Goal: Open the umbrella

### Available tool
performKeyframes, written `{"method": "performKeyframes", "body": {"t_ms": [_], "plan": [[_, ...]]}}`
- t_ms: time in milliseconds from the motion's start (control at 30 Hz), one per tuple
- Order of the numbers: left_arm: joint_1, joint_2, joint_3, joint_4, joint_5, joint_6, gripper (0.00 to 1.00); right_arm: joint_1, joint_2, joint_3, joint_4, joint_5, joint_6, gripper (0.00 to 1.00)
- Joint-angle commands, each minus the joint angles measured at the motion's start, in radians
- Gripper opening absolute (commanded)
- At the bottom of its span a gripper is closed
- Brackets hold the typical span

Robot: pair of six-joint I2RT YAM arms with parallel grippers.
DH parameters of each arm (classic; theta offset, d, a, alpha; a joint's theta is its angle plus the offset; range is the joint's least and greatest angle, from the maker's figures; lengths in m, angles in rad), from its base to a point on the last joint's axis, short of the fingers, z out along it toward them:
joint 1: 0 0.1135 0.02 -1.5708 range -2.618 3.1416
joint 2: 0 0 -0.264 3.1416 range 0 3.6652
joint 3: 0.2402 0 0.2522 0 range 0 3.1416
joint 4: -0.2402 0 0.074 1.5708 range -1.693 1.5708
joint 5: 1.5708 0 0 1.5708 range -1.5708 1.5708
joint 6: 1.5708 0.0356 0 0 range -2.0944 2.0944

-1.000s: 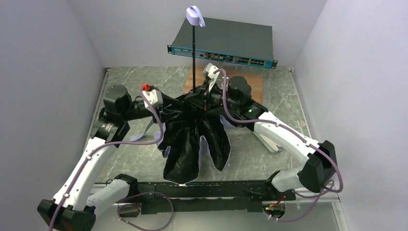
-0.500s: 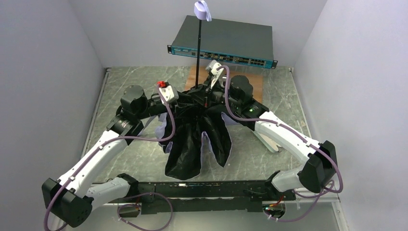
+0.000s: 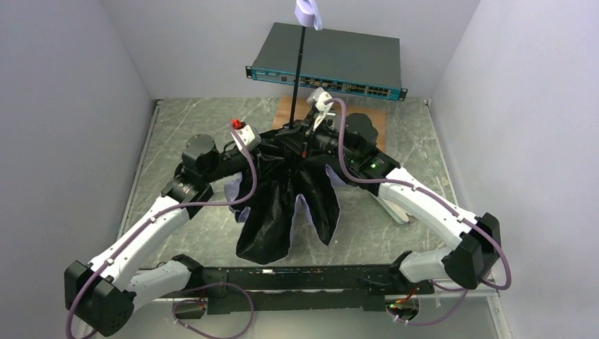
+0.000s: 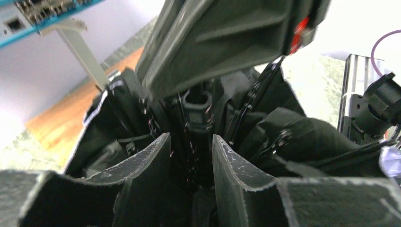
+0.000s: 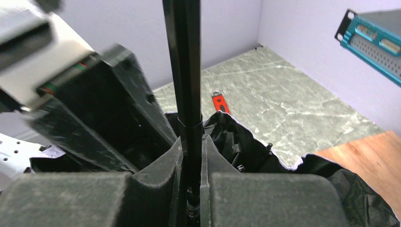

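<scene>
My right gripper (image 5: 191, 153) was clamped on the umbrella (image 3: 286, 201), its two pads closed tight on the thin black shaft (image 5: 185, 61) just below a collar. From there the shaft ran up, leaning slightly right, to the pale handle (image 3: 308, 12) high above the desk (image 3: 198, 116), in front of the back wall.

My left gripper (image 4: 189, 153) came in from the opposite side, meeting the right one at the umbrella's middle. Its fingers (image 4: 142, 161) stood partly apart on either side of the black hub (image 4: 197, 106) and ribs. Everything between them was dark, so I could not tell whether they were pressing on anything or only flanking it.

The umbrella sat at about the middle of the desk, not spread. Its canopy (image 3: 272, 226) hung in loose black folds with pale edges, drooping from my grippers toward the near edge. I could not tell whether the lowest fold touched the desk.

A switch (image 3: 325, 60) sat raised over the far edge, behind the shaft. A board (image 3: 374, 120) lay under it, right of the middle. From my right wrist I saw a small red tool (image 5: 220, 102) lying on the desk just beyond the canopy.
</scene>
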Motion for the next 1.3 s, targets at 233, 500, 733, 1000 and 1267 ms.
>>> {"method": "performKeyframes", "body": {"t_ms": [233, 500, 733, 1000, 1267], "plan": [[-0.007, -0.013, 0.02, 0.027, -0.029, 0.006, 0.58, 0.009, -0.037, 0.025, 0.137, -0.116, 0.022, 0.0], [-0.017, 0.029, 0.06, 0.076, -0.022, 0.002, 0.6, 0.019, -0.013, 0.035, 0.149, -0.129, 0.027, 0.0], [-0.02, 0.062, 0.062, 0.116, -0.039, -0.042, 0.46, 0.023, 0.003, 0.047, 0.154, -0.137, 0.036, 0.0], [-0.021, 0.009, 0.055, 0.13, 0.063, -0.021, 0.57, 0.024, 0.02, 0.052, 0.144, -0.122, 0.014, 0.0], [-0.027, 0.027, 0.102, 0.113, 0.004, -0.013, 0.54, 0.024, 0.035, 0.066, 0.153, -0.126, 0.017, 0.0]]}}
